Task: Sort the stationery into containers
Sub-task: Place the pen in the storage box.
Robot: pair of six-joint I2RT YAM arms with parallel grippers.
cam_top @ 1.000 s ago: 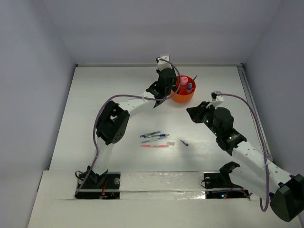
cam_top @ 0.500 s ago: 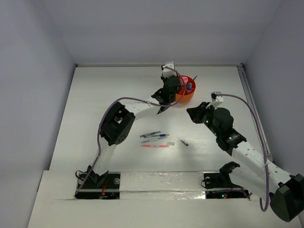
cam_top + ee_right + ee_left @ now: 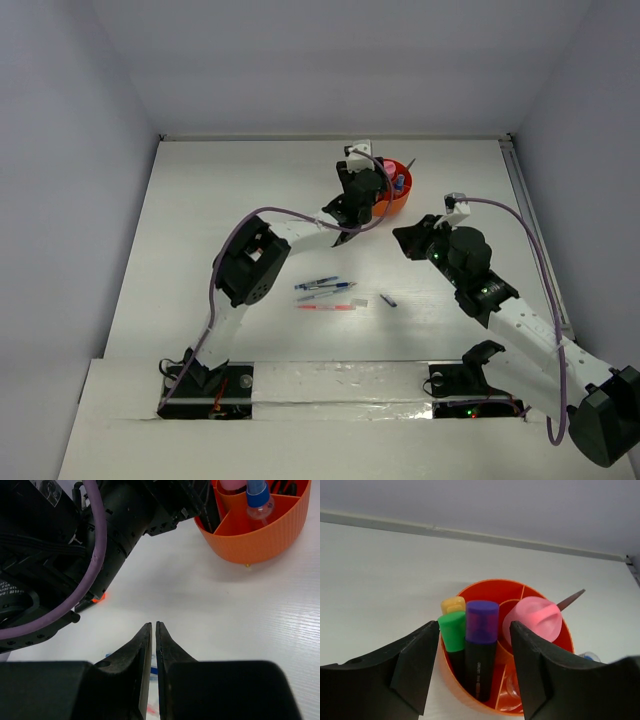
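Left jaws: apart, shifted over the orange tub in the last second | purple highlighter: upright between them, in the tub, beside green highlighter | right jaws: together, empty | we judge it deposited; pens remain on worktop.

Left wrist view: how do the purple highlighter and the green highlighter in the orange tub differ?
The purple highlighter has a purple cap, the green highlighter a green one. The purple one's cap top sits higher in the picture than the green one's. The purple one's black barrel shows nearly whole; the green one's shows only in part. Both stand cap up, side by side, in the orange tub.
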